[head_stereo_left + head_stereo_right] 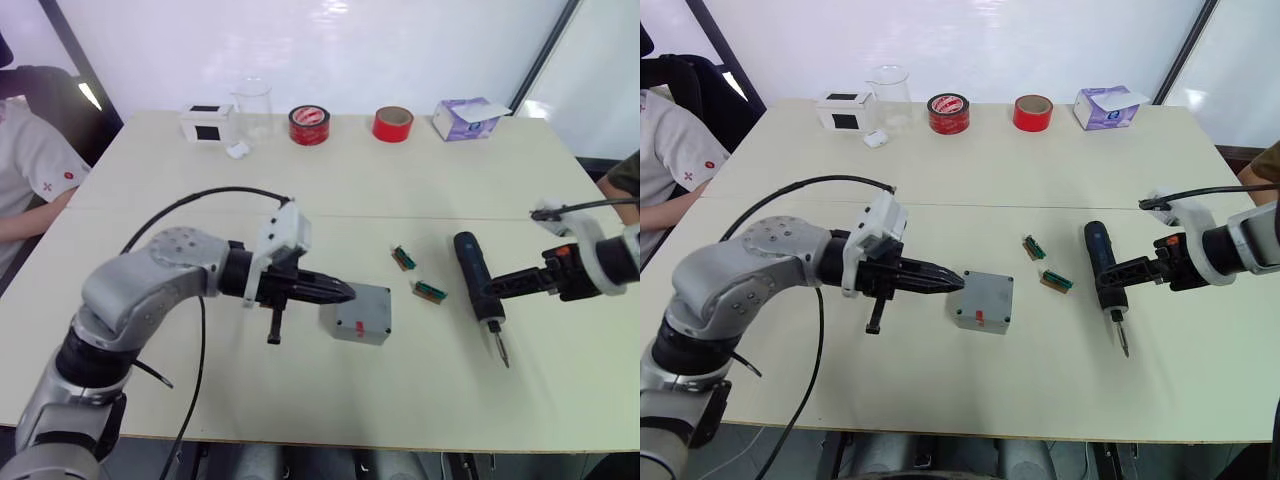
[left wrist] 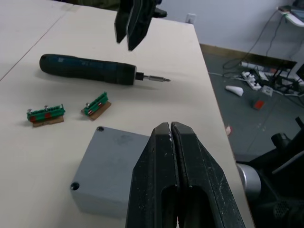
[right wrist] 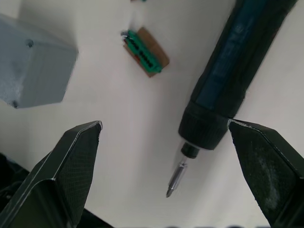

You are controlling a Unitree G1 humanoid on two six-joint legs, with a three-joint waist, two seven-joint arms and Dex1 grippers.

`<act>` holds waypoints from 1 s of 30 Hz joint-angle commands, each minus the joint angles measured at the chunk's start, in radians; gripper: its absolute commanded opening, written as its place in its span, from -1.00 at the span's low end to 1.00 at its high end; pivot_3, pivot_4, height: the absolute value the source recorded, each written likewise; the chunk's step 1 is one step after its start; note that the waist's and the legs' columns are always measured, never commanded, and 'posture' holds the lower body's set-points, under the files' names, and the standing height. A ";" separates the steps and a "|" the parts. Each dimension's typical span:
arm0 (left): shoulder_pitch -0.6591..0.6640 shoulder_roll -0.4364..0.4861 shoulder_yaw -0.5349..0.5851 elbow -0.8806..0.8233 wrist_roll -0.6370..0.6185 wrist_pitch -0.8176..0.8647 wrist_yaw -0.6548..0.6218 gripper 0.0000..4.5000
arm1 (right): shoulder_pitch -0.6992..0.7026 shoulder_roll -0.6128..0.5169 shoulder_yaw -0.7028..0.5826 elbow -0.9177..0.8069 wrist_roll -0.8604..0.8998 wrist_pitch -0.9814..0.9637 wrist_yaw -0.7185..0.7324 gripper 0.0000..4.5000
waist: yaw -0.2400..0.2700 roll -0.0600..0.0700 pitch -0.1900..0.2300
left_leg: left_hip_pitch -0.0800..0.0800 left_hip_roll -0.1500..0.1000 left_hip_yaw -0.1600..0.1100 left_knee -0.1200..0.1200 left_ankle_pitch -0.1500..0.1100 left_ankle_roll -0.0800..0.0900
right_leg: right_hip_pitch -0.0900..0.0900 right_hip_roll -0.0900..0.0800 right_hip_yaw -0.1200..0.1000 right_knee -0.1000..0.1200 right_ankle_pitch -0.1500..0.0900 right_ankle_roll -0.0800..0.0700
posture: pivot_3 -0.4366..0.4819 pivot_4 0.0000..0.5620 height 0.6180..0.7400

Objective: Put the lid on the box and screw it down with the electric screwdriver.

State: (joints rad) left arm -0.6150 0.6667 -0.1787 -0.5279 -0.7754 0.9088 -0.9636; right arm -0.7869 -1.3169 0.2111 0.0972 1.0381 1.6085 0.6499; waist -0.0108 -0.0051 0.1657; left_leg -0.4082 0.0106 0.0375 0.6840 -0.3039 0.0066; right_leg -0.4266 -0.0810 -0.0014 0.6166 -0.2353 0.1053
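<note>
Cream tabletop filled the scene, a white wall behind it. Near its middle sat the box, the lid already on top and a red spot on its near side. At its 9 o'clock the left gripper held its two black fingers pressed together, empty, tips at the box's edge. At 3 o'clock lay two small green connectors, then the electric screwdriver, bit toward the near edge. The right gripper hovered wide open over its bit end, holding nothing. Farther off, at 12 o'clock, stood two red tape rolls, a clear beaker, a white box and a purple tissue box.
</note>
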 commanded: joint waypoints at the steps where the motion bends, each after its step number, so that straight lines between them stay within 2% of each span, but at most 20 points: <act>1: -0.001 -0.006 -0.003 -0.069 -0.006 0.000 0.028 -1.00 | -0.052 0.033 0.050 0.037 -0.046 0.006 -0.015 0.99 | 0.000 0.000 0.000 | 0.000 0.000 0.000 0.000 0.000 0.000 | 0.000 0.000 0.000 0.000 0.000 0.000 | -0.05 -0.47 1.00; 5: 0.002 -0.010 -0.012 -0.085 -0.001 0.000 0.044 -1.00 | -0.087 0.071 0.111 0.086 -0.127 0.006 -0.003 0.99 | 0.002 0.000 0.000 | 0.000 -0.001 0.000 0.000 0.000 0.000 | 0.000 0.000 0.000 0.000 0.000 0.000 | -0.05 -0.47 1.00; 9: 0.014 -0.022 -0.012 -0.091 0.006 -0.003 0.077 -1.00 | -0.134 0.169 0.178 0.174 -0.252 -0.015 0.019 0.99 | -0.001 -0.001 -0.001 | 0.000 -0.001 0.000 0.000 0.000 0.000 | 0.000 0.000 0.000 0.000 0.000 0.000 | -0.05 -0.47 1.00; 12: 0.040 -0.013 0.003 -0.100 0.008 -0.002 0.095 -1.00 | -0.142 0.177 0.271 0.164 -0.305 -0.025 0.093 0.99 | 0.001 -0.001 -0.001 | 0.000 -0.001 0.000 0.000 0.000 0.000 | 0.000 0.000 0.000 0.001 0.000 0.001 | -0.05 -0.47 1.00; 13: 0.046 -0.011 0.009 -0.101 0.008 -0.003 0.102 -1.00 | -0.139 0.177 0.296 0.158 -0.323 -0.038 0.116 0.76 | 0.003 -0.001 -0.001 | 0.000 -0.001 -0.001 0.000 0.000 0.000 | 0.000 0.000 0.000 0.001 0.000 0.001 | -0.05 -0.47 1.00; 14: 0.049 -0.011 0.011 -0.101 0.007 -0.004 0.108 -1.00 | -0.137 0.178 0.311 0.157 -0.336 -0.049 0.138 0.66 | 0.003 -0.001 -0.001 | 0.000 -0.001 -0.001 0.000 0.000 0.000 | 0.000 0.000 -0.001 0.001 0.000 0.001 | -0.05 -0.47 1.00; 18: 0.057 -0.012 0.015 -0.103 0.010 -0.011 0.130 -1.00 | -0.132 0.203 0.325 0.190 -0.383 -0.061 0.183 0.05 | 0.001 -0.001 -0.001 | 0.000 -0.001 -0.001 0.000 0.000 0.000 | 0.000 0.000 -0.001 0.001 0.000 0.001 | -0.05 -0.47 1.00; 20: 0.060 -0.014 0.018 -0.105 0.007 -0.012 0.142 -1.00 | -0.118 0.210 0.331 0.197 -0.418 -0.082 0.191 -0.16 | 0.001 -0.001 -0.001 | 0.000 -0.001 -0.001 0.000 0.000 0.000 | 0.000 0.000 -0.001 0.002 0.000 0.001 | -0.05 -0.47 1.00; 26: 0.051 -0.030 0.007 -0.079 0.023 -0.030 0.158 -1.00 | -0.119 0.264 0.262 0.278 -0.497 -0.116 0.177 -0.19 | -0.003 -0.006 -0.003 | 0.002 -0.001 -0.001 0.001 0.000 0.000 | 0.002 0.000 -0.001 0.002 0.001 0.001 | -0.05 -0.47 1.00; 29: 0.027 -0.035 0.018 -0.002 0.046 -0.057 0.136 -1.00 | -0.241 0.286 0.094 0.442 -0.553 -0.292 0.122 -0.19 | -0.005 -0.006 -0.003 | 0.002 -0.001 0.000 0.002 0.001 -0.001 | 0.003 0.000 0.000 0.002 0.002 -0.001 | -0.05 -0.47 1.00; 30: 0.018 -0.038 0.023 0.023 0.049 -0.063 0.130 -1.00 | -0.272 0.292 0.032 0.477 -0.560 -0.356 0.094 -0.19 | -0.004 -0.002 0.000 | 0.003 -0.001 0.001 0.003 0.002 -0.002 | 0.004 0.000 0.000 0.000 0.005 -0.001 | -0.05 -0.47 1.00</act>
State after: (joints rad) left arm -0.5743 0.6272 -0.1836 -0.5219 -0.7362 0.8724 -0.8232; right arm -0.9659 -0.9979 0.3778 0.5420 0.5159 1.3659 0.7834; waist -0.0143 -0.0068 0.1657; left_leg -0.4063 0.0082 0.0421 0.6867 -0.2994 0.0053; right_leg -0.4250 -0.0813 0.0019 0.6160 -0.2288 0.1043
